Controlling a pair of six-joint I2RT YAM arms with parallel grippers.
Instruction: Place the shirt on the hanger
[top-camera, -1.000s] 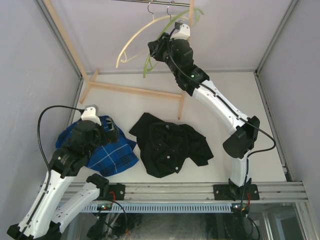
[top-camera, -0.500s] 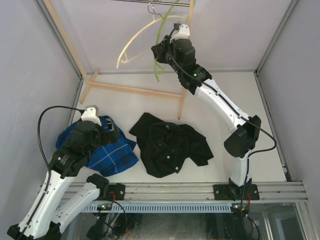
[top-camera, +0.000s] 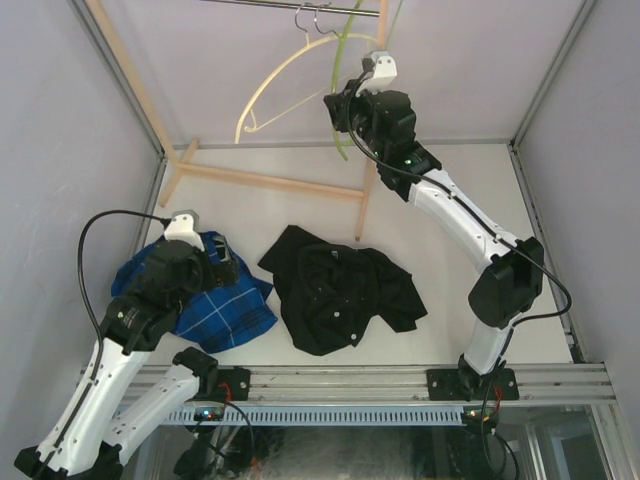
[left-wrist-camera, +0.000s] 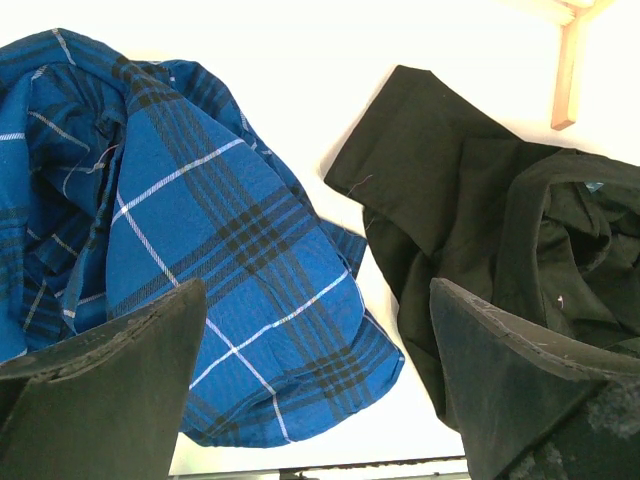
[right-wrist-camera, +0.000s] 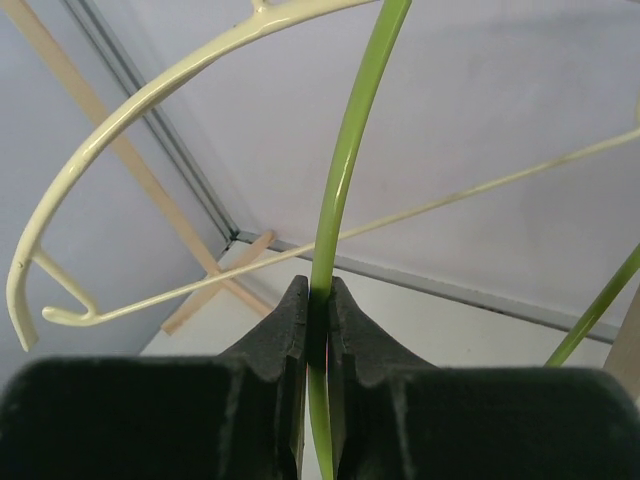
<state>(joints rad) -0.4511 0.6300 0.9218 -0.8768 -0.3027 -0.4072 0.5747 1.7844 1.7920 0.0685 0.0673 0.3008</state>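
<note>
- Clamping one green arm of the hanger (right-wrist-camera: 345, 170), the right end effector (right-wrist-camera: 318, 300) is closed tight; the shirt (top-camera: 340, 290) lies crumpled well below it.
- Left end effector (left-wrist-camera: 312, 300) spread wide.
- Hanger's hook cut off in wrist view.

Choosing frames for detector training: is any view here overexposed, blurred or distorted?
Left wrist: the table is blown out white around the shirt. Right wrist: the hanger is crisp, the right gripper near the lens dark and soft. Top external: even light, soft shadows, walls splayed by the wide lens.
</note>
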